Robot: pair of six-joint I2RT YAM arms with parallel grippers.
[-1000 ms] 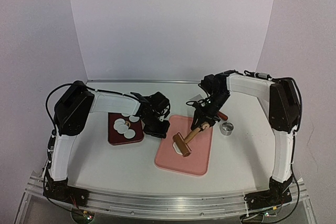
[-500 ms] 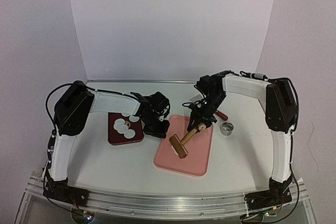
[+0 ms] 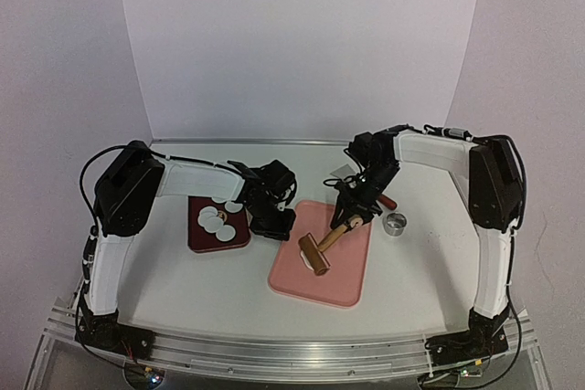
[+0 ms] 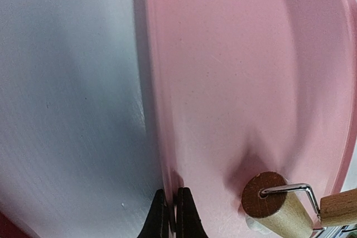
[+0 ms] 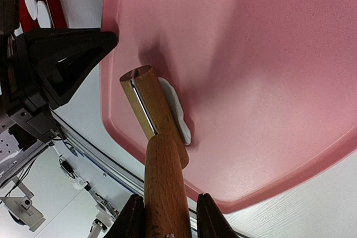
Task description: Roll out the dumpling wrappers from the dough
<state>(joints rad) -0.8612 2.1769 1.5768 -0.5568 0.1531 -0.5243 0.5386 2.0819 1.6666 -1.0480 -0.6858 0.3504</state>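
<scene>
Lying pressed under the wooden roller (image 5: 149, 100), the dough (image 5: 177, 116) shows only as a ragged white patch peeking out along one side of the barrel. It sits on the pink board (image 5: 256, 54), toward that board's left edge. The right arm's fingers (image 5: 132, 218) are clamped on the roller's handle, which slopes down to the barrel. The left arm's fingers (image 4: 158, 222) are pinched together on the board's left rim, seemingly to steady it. Finished dumpling wrappers (image 3: 216, 219) lie on a dark red plate (image 3: 203, 244) on the desk (image 3: 183, 289) left of the board, and a metal ring cutter (image 3: 396, 224) stands to its right.

To roll well from here, I judge the barrel should stay level and bear down evenly, with short strokes from the patch's middle outward. The pinch on the rim should hold so the board cannot slide. The sheet should end up thin and wider than the cutter.
</scene>
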